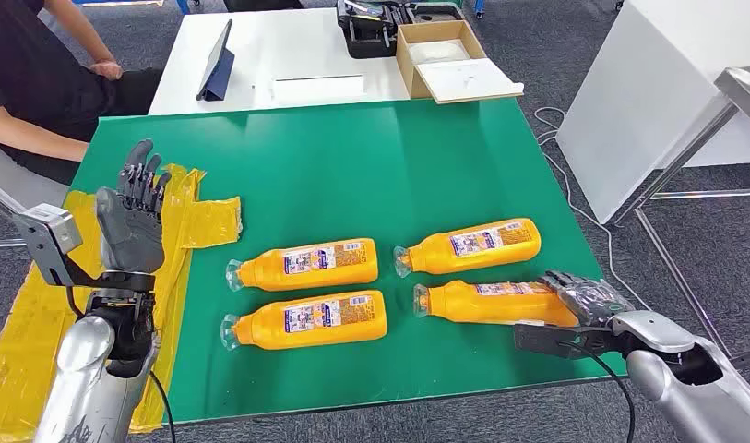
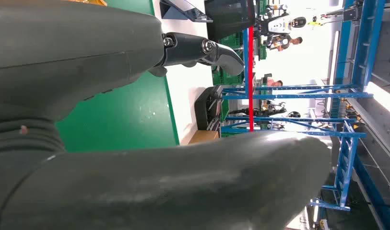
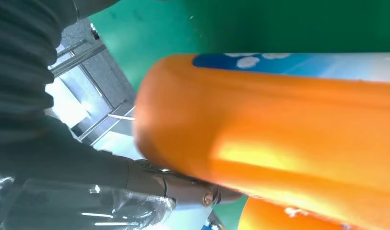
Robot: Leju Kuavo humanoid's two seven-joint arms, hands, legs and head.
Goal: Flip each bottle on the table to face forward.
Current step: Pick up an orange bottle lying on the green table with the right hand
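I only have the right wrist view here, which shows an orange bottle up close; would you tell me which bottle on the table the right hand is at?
Observer: The right hand is at the base end of the near right bottle, one of four lying on the green table.
Operator: Thank you. Which way are the caps pointing?
Observer: All four caps point towards the robot's left, including the near left bottle.
Operator: And where is the left hand?
Observer: The left hand is raised above yellow plastic sheeting at the table's left edge, fingers apart, holding nothing.
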